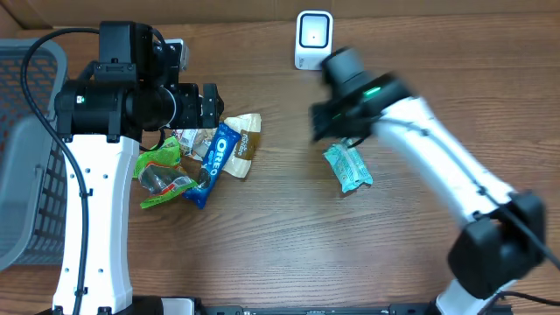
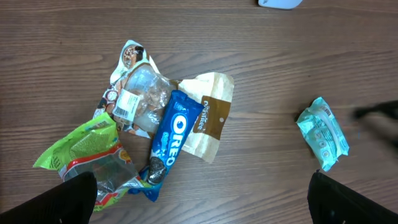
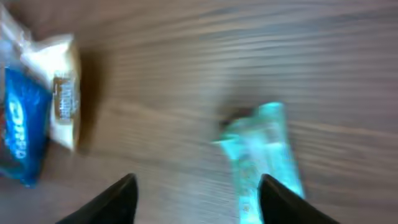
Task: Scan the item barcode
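Right gripper hangs over the teal packet, jaws apart and empty, as far as the blur allows. Packet lies flat on the table, well apart from the scanner. Probably the pick step; next, drop, pinch, present barcode. Left gripper wide open over the pile.

The left arm is a long white piece with chunky black blocks on top and a thin black cable looping beside it. The right arm is white too, with round black joints and a tiny green light.
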Robot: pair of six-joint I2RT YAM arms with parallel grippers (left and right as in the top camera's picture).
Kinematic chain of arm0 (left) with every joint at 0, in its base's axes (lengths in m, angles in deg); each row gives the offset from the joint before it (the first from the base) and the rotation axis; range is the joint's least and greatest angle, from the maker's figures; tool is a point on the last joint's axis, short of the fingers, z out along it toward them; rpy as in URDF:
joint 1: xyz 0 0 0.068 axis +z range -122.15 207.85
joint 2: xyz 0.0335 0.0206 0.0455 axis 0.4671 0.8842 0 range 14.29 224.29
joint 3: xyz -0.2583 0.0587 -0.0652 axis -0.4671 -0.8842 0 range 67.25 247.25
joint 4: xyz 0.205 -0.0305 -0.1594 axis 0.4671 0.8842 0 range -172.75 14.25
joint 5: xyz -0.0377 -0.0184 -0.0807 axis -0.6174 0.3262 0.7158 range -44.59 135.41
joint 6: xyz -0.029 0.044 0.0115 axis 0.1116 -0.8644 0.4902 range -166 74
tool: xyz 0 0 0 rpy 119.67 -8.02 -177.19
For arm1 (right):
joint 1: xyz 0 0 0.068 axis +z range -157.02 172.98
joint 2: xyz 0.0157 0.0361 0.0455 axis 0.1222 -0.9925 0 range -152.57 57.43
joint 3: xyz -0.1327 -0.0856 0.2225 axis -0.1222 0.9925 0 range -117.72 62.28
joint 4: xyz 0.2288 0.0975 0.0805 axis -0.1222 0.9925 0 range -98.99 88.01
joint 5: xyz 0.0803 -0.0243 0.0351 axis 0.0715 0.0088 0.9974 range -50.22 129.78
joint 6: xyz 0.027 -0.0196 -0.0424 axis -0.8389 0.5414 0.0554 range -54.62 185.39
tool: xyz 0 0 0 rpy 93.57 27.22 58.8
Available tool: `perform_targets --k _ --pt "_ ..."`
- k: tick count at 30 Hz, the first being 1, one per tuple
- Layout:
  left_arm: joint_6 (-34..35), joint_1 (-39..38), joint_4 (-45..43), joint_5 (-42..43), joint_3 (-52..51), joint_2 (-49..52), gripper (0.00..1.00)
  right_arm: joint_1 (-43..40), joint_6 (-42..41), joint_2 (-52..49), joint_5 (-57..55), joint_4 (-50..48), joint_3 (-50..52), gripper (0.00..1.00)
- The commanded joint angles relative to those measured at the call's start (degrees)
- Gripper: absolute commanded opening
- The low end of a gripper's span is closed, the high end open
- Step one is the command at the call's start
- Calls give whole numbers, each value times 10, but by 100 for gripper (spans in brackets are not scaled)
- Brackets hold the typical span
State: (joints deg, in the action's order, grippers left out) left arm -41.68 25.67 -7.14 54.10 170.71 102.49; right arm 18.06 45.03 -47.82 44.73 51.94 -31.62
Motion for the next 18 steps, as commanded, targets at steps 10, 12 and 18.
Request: perform_targets --k 10,12,18 --pt "6 0 0 -3 -2 2 100 -48 -17 -10 56 -104 165 4" --pt "6 0 0 -3 -2 2 100 -48 -17 -10 57 -132 207 4" --pt "6 0 0 -3 -2 2 100 -41 -2 -10 59 -168 269 4"
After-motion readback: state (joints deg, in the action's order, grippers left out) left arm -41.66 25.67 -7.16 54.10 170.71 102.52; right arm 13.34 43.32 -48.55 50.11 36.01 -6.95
